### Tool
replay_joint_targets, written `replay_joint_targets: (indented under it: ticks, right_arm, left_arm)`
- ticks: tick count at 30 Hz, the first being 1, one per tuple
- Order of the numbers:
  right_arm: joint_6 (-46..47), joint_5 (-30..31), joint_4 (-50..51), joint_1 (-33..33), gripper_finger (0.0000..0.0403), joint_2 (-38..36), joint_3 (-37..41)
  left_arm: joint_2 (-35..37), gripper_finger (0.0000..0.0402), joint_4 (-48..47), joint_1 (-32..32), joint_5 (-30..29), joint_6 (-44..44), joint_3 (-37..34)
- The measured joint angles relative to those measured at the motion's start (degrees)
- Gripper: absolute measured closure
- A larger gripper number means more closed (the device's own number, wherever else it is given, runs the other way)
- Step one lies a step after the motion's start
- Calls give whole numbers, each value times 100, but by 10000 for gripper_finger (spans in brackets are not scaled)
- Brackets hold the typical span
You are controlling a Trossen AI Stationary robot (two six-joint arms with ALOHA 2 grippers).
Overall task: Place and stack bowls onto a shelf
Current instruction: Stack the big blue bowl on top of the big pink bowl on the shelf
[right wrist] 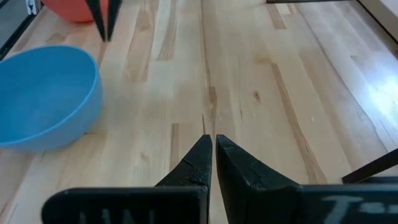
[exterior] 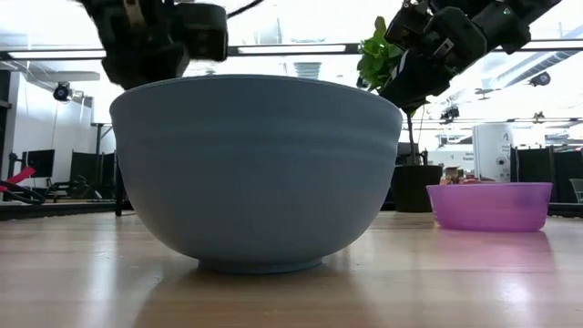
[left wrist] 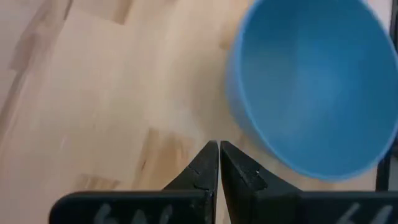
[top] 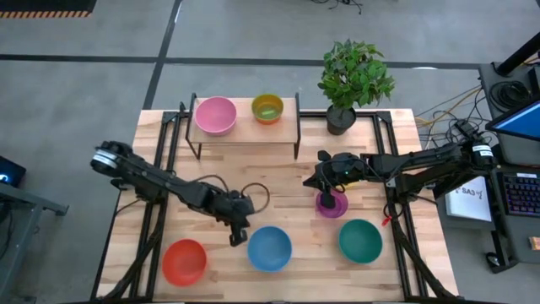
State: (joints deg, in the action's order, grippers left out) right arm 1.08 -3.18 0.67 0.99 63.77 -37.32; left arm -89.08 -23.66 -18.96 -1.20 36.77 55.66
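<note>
Fingers (left wrist: 219,163) of the left arm pressed together beside the glossy blue bowl (left wrist: 314,87).

Smooth plastic blue bowl (exterior: 255,173) sits on glossy wood-plank table (exterior: 455,282).

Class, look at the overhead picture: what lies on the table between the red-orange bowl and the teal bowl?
The blue bowl sits between the red-orange bowl and the teal bowl, along the table's near edge. The high view shows this.

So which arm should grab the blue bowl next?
Probably left. Its tool, shut and empty, hangs right beside the blue bowl. The right tool, also shut, sits over the purple bowl, farther away.
</note>
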Motion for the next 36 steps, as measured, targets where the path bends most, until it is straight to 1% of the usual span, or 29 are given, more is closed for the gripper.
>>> replay_joint_targets:
  ticks: [3,6,10,13,17,20,23,26,28,30,32,34,36]
  right_arm:
    - [-39,0,6,0,391,0,0]
    - [-48,0,11,0,391,0,0]
    - [-96,0,24,0,391,2,2]
    - [-103,-2,33,0,391,2,7]
    - [-107,-2,33,0,391,3,9]
    - [-109,-2,33,0,391,4,9]
    - [-111,-2,33,0,391,4,8]
    - [-116,-2,31,0,391,4,9]
    - [-137,-2,32,2,391,4,9]
    - [-190,0,32,4,391,4,9]
    - [-220,0,26,4,391,4,7]
    - [-250,13,14,4,391,4,9]
    - [-268,15,-11,4,391,4,8]
  left_arm:
    - [-289,402,-574,-45,-2,-205,598]
    - [-529,402,-1012,-70,-41,-320,990]
    - [-633,395,-1290,-135,-47,-459,1333]
    - [-649,376,-1397,-140,-67,-437,1484]
    - [-641,334,-1352,-143,-124,-353,1619]
    - [-704,292,-1375,-163,-306,-226,1621]
    - [-788,243,-1336,-164,-571,98,1546]
    - [-952,201,-1274,-170,-547,195,1485]
    - [-1069,184,-1082,-216,-402,121,1482]
    - [-1223,179,-899,-266,-367,89,1483]
    - [-1388,183,-787,-289,-342,124,1482]
    - [-1500,195,-700,-285,-340,198,1482]
    - [-1551,216,-603,-278,-331,252,1482]
